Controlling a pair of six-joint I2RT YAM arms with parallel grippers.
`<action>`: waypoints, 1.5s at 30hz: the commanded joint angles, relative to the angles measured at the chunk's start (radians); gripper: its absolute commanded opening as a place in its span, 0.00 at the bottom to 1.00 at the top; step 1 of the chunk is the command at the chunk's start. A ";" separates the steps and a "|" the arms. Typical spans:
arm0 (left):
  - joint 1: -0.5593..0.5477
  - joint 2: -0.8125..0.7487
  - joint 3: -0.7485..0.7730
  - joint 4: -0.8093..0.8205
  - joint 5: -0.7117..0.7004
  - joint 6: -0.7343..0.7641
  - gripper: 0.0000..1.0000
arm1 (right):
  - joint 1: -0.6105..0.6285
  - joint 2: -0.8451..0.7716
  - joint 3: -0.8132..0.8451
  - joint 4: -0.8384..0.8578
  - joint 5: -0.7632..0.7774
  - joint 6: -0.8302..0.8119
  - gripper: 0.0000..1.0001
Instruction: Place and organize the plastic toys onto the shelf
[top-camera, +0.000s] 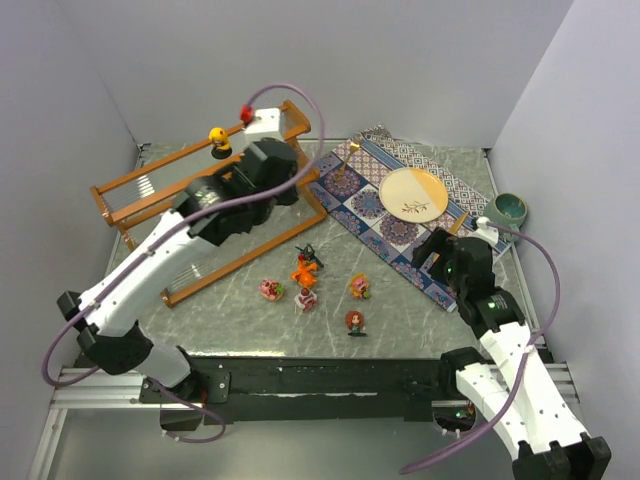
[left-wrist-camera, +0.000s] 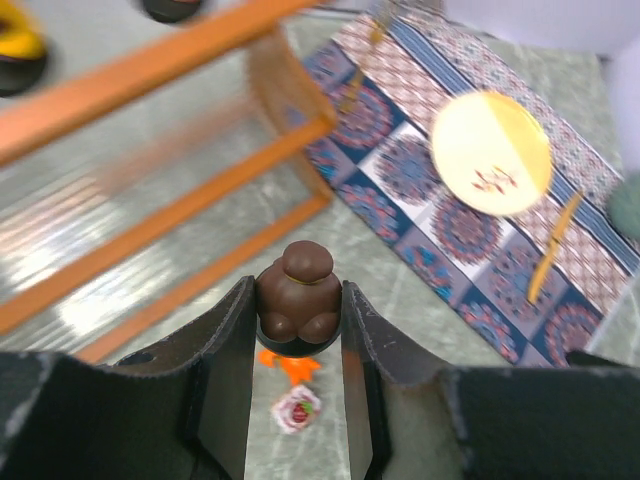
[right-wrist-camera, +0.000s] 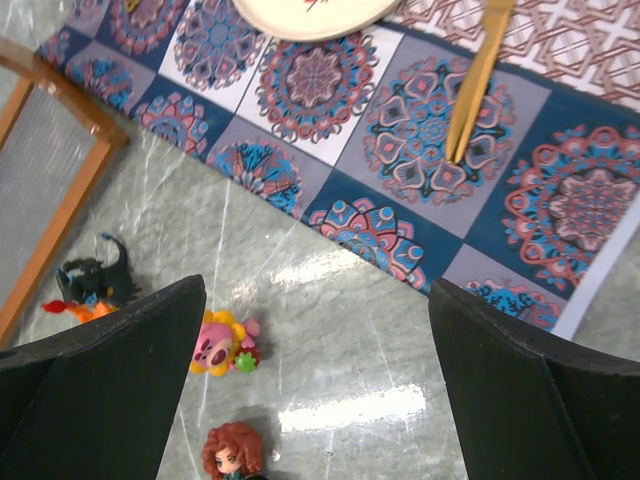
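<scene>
— What is the left claw (left-wrist-camera: 297, 335) doing?
— It is clenching a brown-haired doll (left-wrist-camera: 298, 290) between its two fingers (left-wrist-camera: 225, 350), and the doll's head is poking up past the tips
— And where is the shelf (left-wrist-camera: 150, 70) sitting?
— It is lying just ahead of that claw and to its left. A yellow toy (top-camera: 218, 138) is standing on its top rail, beyond the claw
— Any toys under it?
— An orange toy (left-wrist-camera: 290, 365) and a pink flowery toy (left-wrist-camera: 297, 410) are lying on the table beneath the claw
— And the right claw (right-wrist-camera: 315, 300)?
— It is hanging spread wide, gripping nothing. A pink-and-yellow toy (right-wrist-camera: 220, 345) is lying just beside its left finger. A red-haired doll (right-wrist-camera: 232, 452) is standing nearer its palm, a black spiky toy (right-wrist-camera: 95, 283) is lying off to its left, and the patterned mat (right-wrist-camera: 420, 130) is stretching out ahead of it
</scene>
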 joint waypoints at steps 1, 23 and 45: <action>0.096 -0.062 0.071 -0.105 -0.025 0.044 0.10 | 0.003 0.017 -0.008 0.057 -0.054 -0.031 0.99; 0.676 -0.040 0.090 -0.045 0.177 0.160 0.09 | 0.006 0.029 -0.029 0.073 -0.120 -0.080 0.99; 0.730 0.053 0.040 0.056 0.229 0.156 0.09 | 0.006 0.055 -0.038 0.097 -0.123 -0.086 0.99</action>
